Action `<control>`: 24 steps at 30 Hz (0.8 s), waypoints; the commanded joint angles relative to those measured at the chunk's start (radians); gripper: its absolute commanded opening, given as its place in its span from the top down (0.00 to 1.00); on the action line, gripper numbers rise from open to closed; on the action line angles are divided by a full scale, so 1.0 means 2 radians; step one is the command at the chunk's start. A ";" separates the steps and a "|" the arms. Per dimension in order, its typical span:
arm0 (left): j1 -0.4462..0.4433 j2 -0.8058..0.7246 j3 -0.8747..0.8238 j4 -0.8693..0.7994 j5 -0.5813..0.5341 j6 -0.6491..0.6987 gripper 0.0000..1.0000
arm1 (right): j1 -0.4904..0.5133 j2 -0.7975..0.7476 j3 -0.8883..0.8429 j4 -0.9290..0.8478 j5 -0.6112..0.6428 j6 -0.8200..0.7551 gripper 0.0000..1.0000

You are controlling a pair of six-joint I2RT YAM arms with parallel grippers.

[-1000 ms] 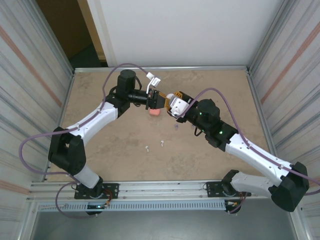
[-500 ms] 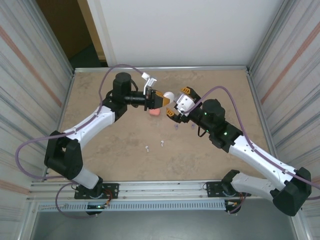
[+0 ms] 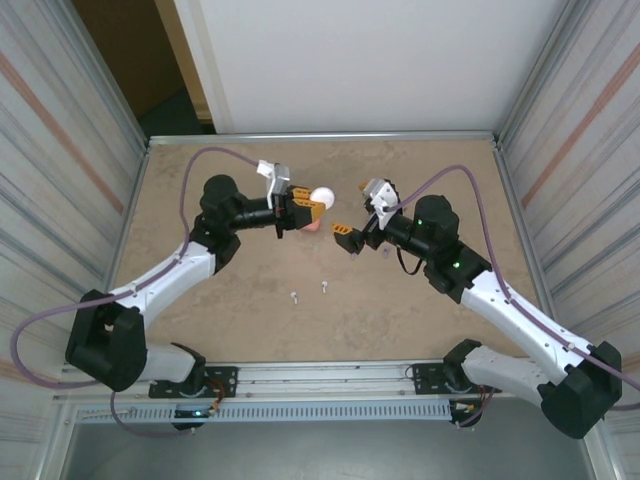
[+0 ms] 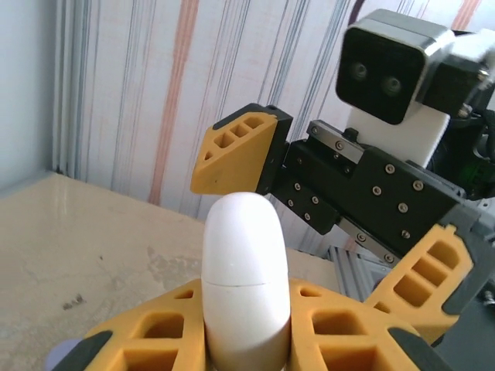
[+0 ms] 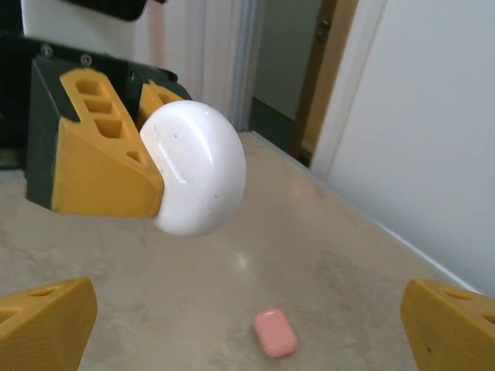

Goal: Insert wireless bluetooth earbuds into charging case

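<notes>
Top external: left gripper [image 3: 311, 206] clamped on white case [image 3: 321, 196], aloft, lid shut. Right gripper [image 3: 358, 212] gaping wide, empty, just beside. Earbuds [image 3: 325, 287] loose on tabletop [image 3: 400, 325], well apart from case. Risk — smooth rounded case slipping or twisting if right gripper pries lid.

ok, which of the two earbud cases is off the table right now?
The glossy white egg-shaped plastic case, clamped in the left pincer and held above the beige table. The small pink plastic case lies flat on that table.
</notes>
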 commanded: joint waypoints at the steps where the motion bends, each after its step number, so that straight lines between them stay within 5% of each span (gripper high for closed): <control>1: 0.002 -0.023 -0.029 0.113 -0.025 0.010 1.00 | -0.006 -0.010 -0.010 0.023 -0.064 0.086 0.01; 24: 0.010 -0.046 -0.131 0.315 -0.079 0.006 1.00 | -0.023 0.002 -0.093 0.161 -0.100 0.224 0.01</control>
